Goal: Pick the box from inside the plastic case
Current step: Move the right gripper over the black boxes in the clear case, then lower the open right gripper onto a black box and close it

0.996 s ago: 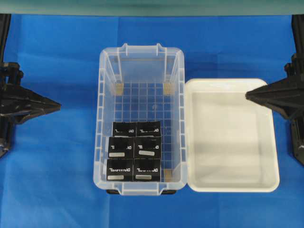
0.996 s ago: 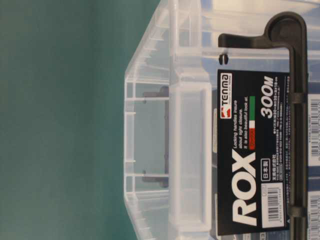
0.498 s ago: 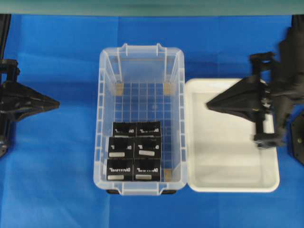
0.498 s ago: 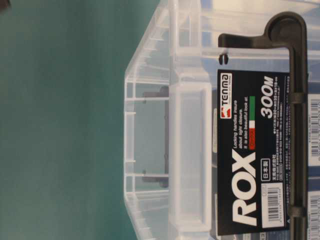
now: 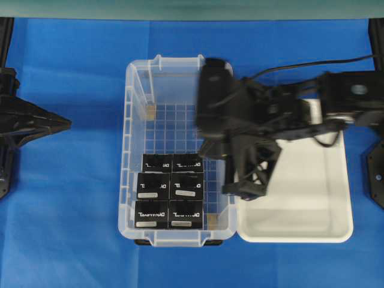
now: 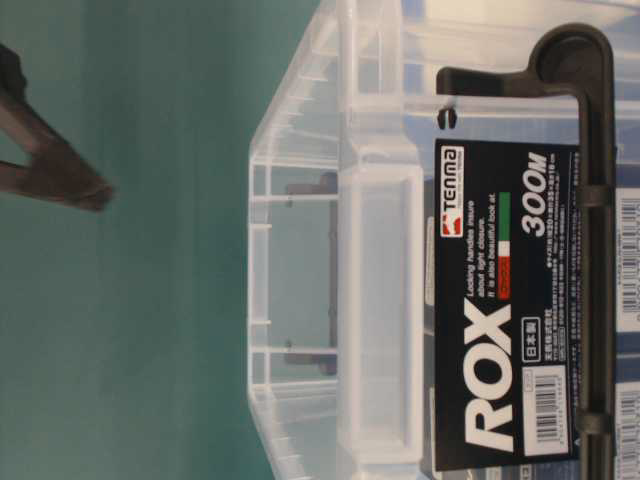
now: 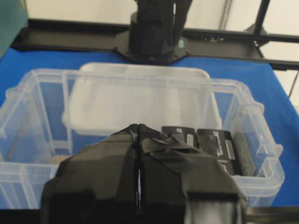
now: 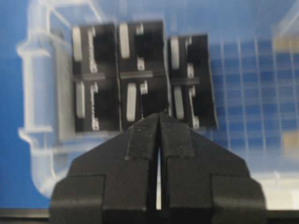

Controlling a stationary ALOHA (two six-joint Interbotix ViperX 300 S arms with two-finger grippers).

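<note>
Seemingly, right gripper (image 8: 160,116) above boxes (image 8: 140,74).

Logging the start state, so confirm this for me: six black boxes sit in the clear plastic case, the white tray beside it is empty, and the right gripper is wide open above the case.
One detail is wrong: the right gripper is shut, not open. The right wrist view shows its fingers pressed together over the boxes. Six in the plastic case and the empty white tray hold, per the overhead view.

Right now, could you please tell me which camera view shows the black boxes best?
The overhead view: all six boxes lie unobstructed in the plastic case. The right wrist view blurs them, the left wrist view shows only two, and the table-level view shows only parts of some.
</note>
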